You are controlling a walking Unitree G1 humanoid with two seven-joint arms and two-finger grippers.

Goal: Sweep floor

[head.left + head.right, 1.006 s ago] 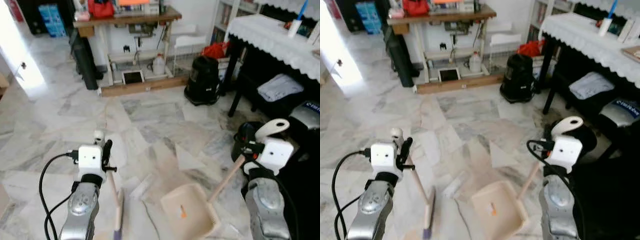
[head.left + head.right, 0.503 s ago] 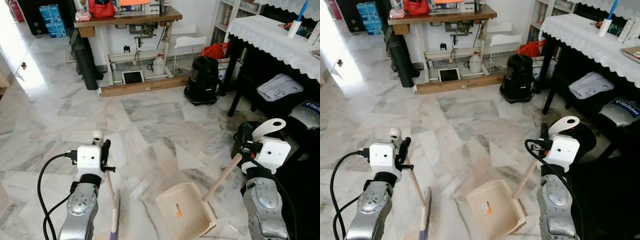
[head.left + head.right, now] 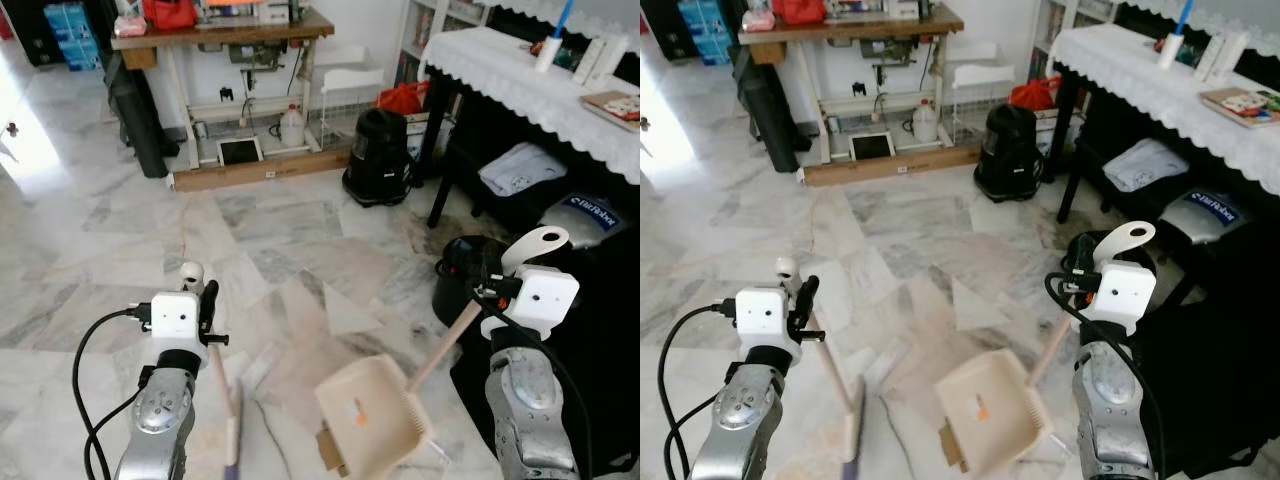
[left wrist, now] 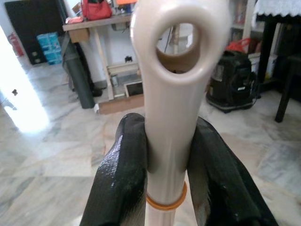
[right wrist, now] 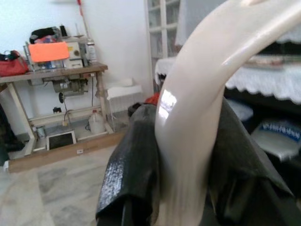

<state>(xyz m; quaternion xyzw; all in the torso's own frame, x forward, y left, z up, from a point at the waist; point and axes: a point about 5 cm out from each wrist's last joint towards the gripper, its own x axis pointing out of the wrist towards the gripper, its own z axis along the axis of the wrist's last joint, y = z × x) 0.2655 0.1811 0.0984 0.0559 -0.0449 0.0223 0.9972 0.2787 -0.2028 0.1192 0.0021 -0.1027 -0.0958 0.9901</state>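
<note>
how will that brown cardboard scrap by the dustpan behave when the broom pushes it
The cardboard scrap looks flat and thin, so probably light; it should slide easily on the glossy marble floor. It lies at the dustpan lip, so it may catch there or ride up. The broom bristles could skim over it.

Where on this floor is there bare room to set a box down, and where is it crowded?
Free: the marble floor between the workbench and the left gripper. Crowded: around the dustpan, brush and cardboard scrap, and by the black vacuum beside the lace-covered table.
</note>
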